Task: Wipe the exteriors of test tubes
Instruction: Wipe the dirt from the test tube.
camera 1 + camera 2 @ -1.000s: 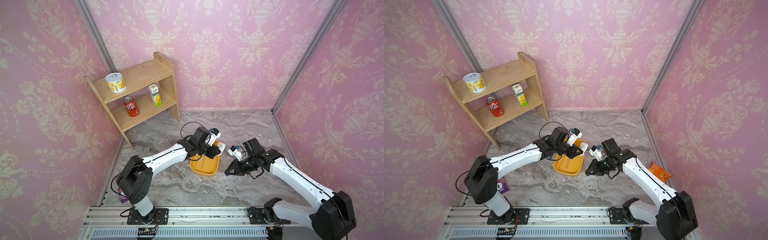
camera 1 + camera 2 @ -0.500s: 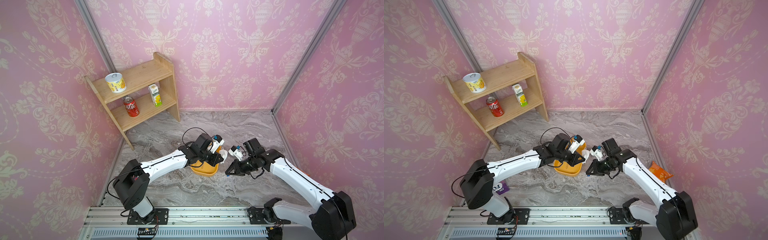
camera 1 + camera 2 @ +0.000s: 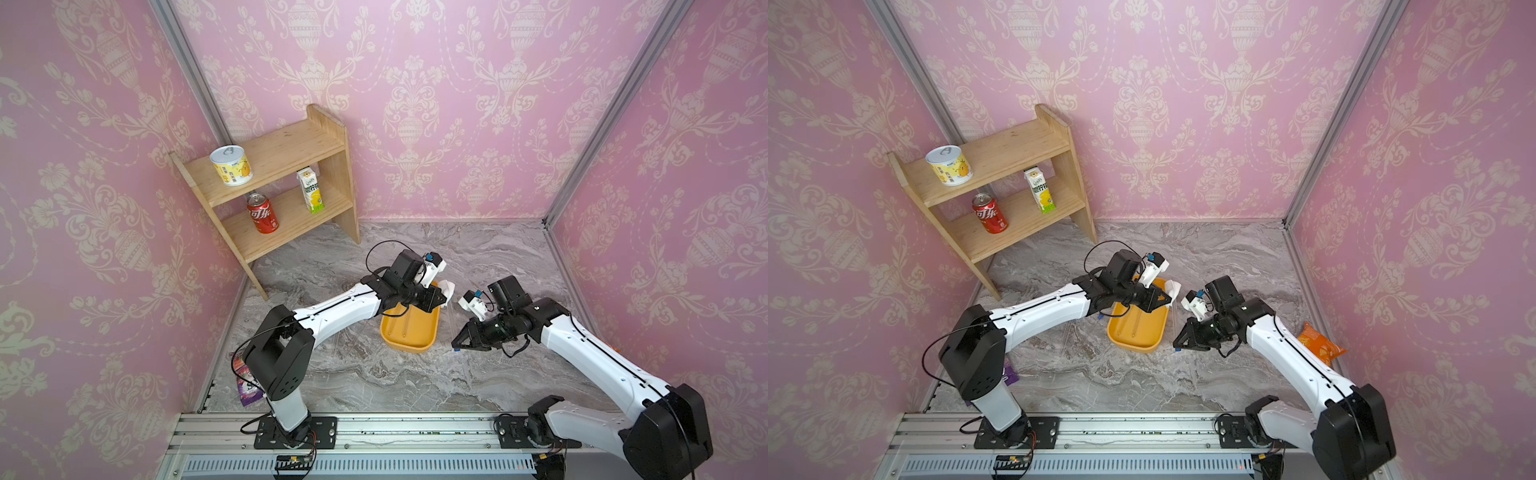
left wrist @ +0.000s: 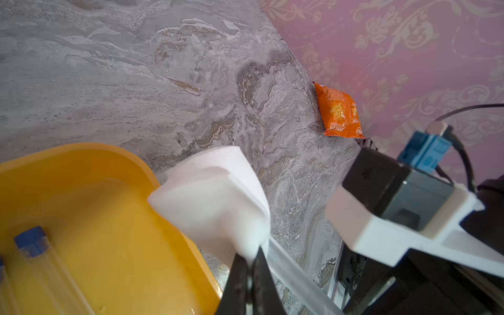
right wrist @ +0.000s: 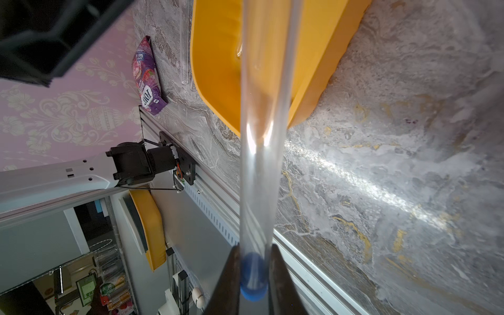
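since the earlier frame the left end effector (image 3: 440, 296) has swung from above the far end of the shallow yellow plastic tray (image 3: 409, 350) toward the right arm. it has brought the folded white wiping pad (image 3: 448, 286) up to the waiting tube. the right arm has hardly shifted. in both top views this meeting sits just right of the frame's centre, above the grey marbled counter (image 3: 374, 374).

the left end effector is clenched on one corner of the wiping pad, so most of the soft sheet stands free beyond the tips, ready to fold around glass. the right end effector (image 5: 255, 263) is clamped on the long transparent test tube (image 5: 261, 136) at its small blue cap (image 5: 253, 278). that grip leaves nearly the whole clear length bare for wiping and keeps the black fingers off the part to be cleaned.

the test tube is held in the air, running from the right end effector toward the upper part of the frame, close along the tray's right rim. in the left wrist view it passes right behind the pinched pad; whether they touch yet i cannot tell. this looks like the start of a stroke along the tube.

more capped test tubes (image 4: 41, 253) lie inside the tray, kept together there; whether they are wiped or still waiting is not shown.
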`<state>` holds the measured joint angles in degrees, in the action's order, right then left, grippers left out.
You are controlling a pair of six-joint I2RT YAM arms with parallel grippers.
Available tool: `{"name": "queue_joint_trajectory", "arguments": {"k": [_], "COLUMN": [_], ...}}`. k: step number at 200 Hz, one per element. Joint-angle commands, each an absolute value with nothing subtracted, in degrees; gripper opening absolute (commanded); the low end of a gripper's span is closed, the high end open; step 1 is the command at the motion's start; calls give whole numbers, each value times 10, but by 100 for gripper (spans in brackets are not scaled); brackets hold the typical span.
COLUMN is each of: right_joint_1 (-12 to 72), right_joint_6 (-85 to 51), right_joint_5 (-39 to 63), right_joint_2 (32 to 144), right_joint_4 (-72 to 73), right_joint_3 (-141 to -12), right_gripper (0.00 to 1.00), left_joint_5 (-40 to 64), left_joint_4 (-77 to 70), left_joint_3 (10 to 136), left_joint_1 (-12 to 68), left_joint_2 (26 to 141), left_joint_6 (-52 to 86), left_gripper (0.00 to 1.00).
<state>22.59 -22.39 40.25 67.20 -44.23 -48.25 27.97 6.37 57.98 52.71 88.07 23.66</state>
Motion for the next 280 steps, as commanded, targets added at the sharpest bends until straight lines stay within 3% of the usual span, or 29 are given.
{"name": "queue_joint_trajectory", "arguments": {"k": [1,145,224,280], "right_joint_1": [224,225,223,223], "right_joint_6": [-207,-207,-206,-207], "right_joint_5": [409,414,398,390], "right_joint_2": [667,657,661,666], "right_joint_4": [-443,-445,-448,-450], "right_joint_3": [-484,-481,-485,-496], "right_gripper": [6,6,6,6], "left_joint_5": [270,299,315,302], "left_joint_4": [72,114,104,100], "left_joint_3": [586,743,695,643], "left_joint_1": [528,425,433,498], "left_joint_2": [877,1000,962,920], "left_joint_6": [233,172,181,187], "left_gripper": [5,5,5,5]}}
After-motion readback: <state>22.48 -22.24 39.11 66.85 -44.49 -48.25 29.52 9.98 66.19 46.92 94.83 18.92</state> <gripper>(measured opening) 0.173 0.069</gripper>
